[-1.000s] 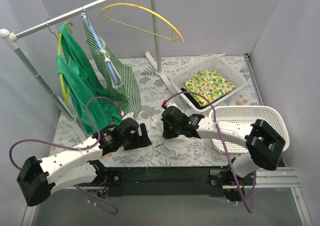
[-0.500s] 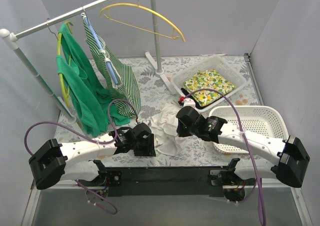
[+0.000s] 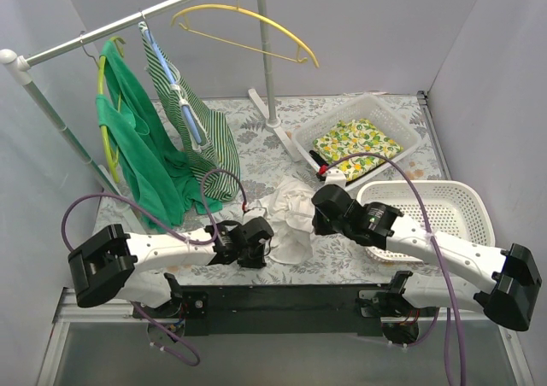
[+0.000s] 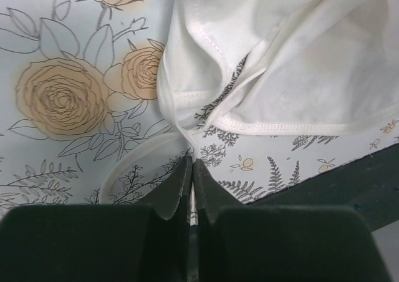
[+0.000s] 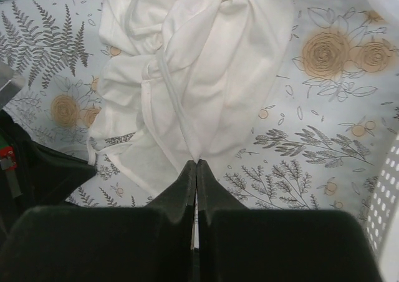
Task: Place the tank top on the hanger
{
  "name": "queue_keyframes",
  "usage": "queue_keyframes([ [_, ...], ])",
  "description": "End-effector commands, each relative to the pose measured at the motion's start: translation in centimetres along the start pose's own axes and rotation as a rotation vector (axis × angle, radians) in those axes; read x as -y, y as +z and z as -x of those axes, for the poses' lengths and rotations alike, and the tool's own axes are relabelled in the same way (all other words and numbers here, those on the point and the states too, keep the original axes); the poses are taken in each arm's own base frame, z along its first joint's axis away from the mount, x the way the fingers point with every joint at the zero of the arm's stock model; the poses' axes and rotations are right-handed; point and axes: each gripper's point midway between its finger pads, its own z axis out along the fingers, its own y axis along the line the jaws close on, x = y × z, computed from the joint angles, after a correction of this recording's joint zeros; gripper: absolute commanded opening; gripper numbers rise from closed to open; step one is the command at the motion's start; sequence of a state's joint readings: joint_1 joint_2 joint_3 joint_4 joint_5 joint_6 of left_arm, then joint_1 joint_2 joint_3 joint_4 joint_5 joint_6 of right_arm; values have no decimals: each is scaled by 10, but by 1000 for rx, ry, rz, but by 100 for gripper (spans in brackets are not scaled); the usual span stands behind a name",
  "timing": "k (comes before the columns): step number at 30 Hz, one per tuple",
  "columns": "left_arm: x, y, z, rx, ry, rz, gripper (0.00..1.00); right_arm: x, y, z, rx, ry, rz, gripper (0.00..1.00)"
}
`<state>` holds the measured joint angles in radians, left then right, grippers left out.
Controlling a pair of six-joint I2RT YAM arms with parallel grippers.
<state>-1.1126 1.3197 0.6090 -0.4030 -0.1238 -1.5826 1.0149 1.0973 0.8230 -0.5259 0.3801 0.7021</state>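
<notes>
The white tank top [image 3: 289, 215] lies crumpled on the flowered table between my two arms. My left gripper [image 4: 192, 161] is shut on a hemmed edge of the tank top [image 4: 274, 63] near the table's front edge. My right gripper [image 5: 197, 161] is shut on a fold of the tank top [image 5: 206, 63]. From above, the left gripper [image 3: 267, 241] sits at the cloth's near left and the right gripper [image 3: 314, 213] at its right side. The bare yellow hanger [image 3: 248, 29] hangs from the rail at the back.
A rail [image 3: 128, 20] carries a green garment [image 3: 137, 143] and a green-and-white striped garment [image 3: 201, 125]. A white basket [image 3: 389, 117] holds lemon-print cloth. Another white basket [image 3: 444, 202] sits at the right. The rack's upright post [image 3: 263, 53] stands behind the tank top.
The left gripper has closed on the tank top's edge and slid right. The right arm has moved right, dragging the tank top with it.
</notes>
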Motion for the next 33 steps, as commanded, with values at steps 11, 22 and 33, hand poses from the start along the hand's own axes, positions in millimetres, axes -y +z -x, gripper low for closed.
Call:
queue_keyframes([
  [11, 42, -165, 154, 537, -109, -11, 0, 28, -97, 152, 397, -34, -142, 1],
  [22, 72, -319, 286, 960, -152, -80, 0, 19, -190, 293, 732, -5, -173, 1],
  [33, 53, -323, 305, 927, -142, -43, 0, 25, -179, 272, 701, 33, -138, 1],
])
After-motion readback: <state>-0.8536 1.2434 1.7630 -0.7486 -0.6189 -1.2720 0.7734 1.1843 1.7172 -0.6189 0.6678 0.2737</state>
